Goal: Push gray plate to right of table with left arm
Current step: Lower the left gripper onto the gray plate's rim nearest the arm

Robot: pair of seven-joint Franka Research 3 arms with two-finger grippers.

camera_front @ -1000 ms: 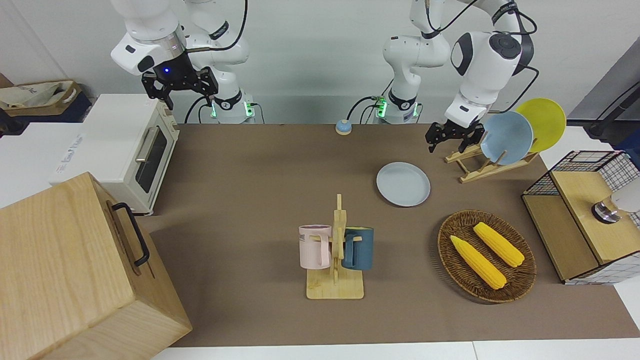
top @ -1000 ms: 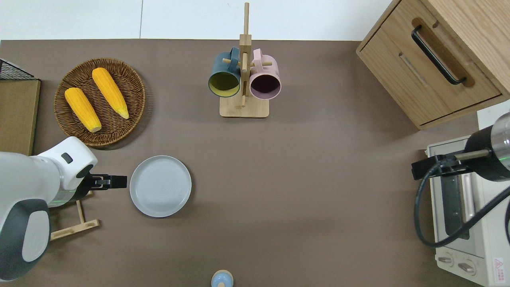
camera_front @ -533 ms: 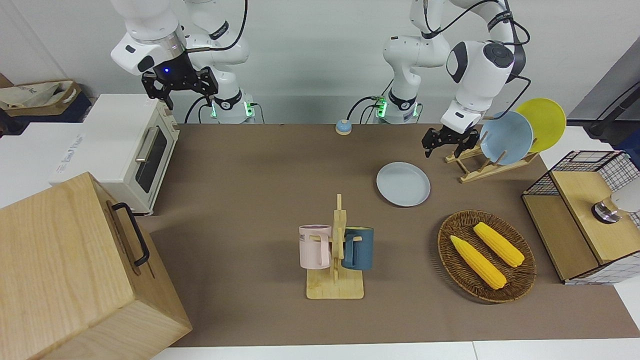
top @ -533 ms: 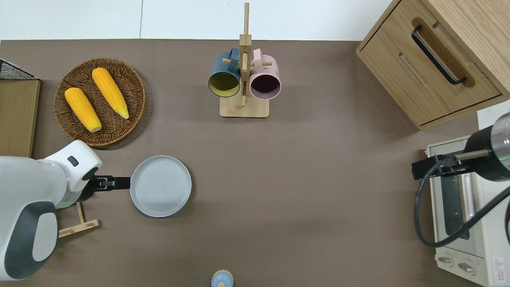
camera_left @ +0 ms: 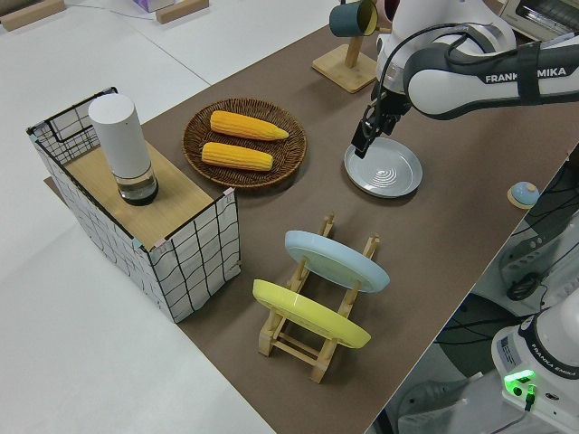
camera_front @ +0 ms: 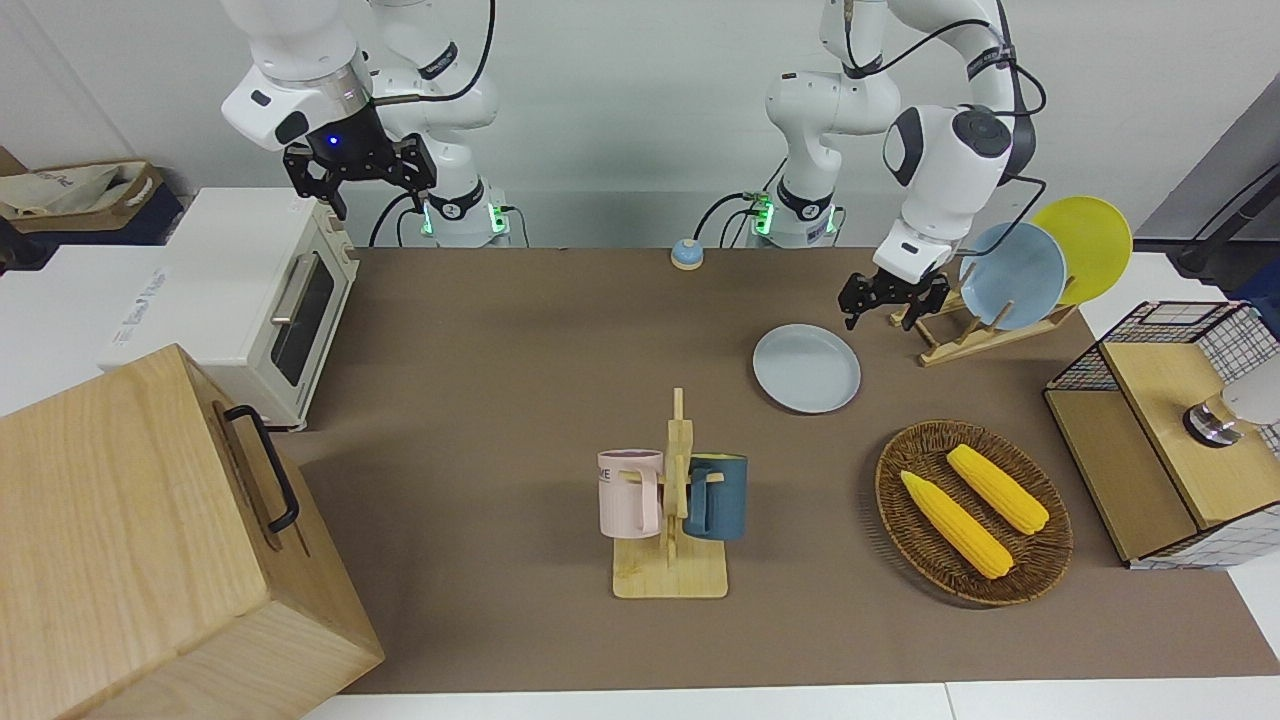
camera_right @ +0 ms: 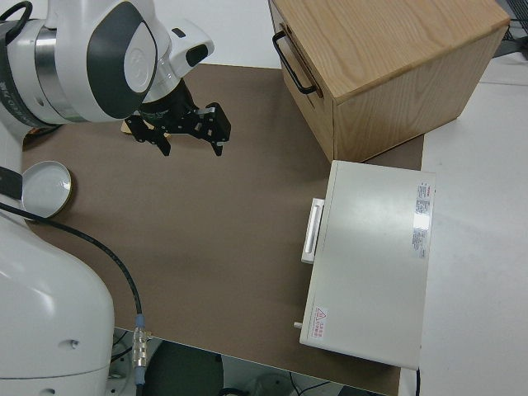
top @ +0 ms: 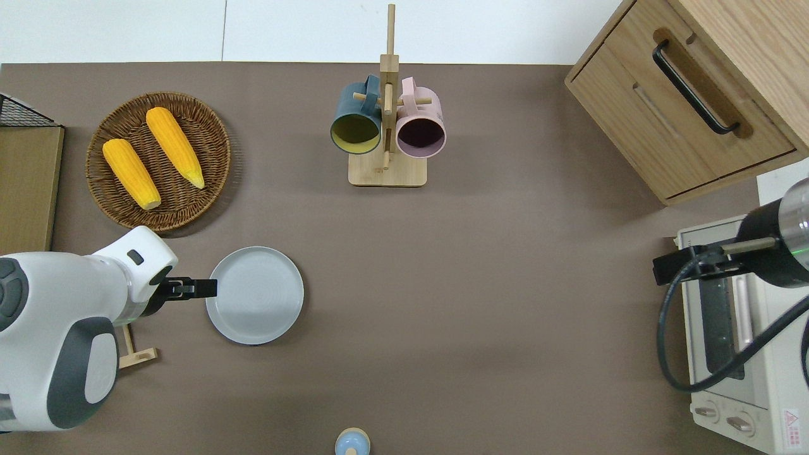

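Reaching low, left end effector (top: 203, 288) at the gray plate's (top: 255, 295) rim, fingers wide open, right arm parked

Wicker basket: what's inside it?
The wicker basket holds two yellow corn cobs lying side by side. Nothing else shows in it; the weave directly under the cobs is covered.

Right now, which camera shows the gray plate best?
The overhead view: the gray plate shows as a full circle, the left pincer at its rim. The front and left side views show it foreshortened; the right side view catches only part of it at the picture's edge.
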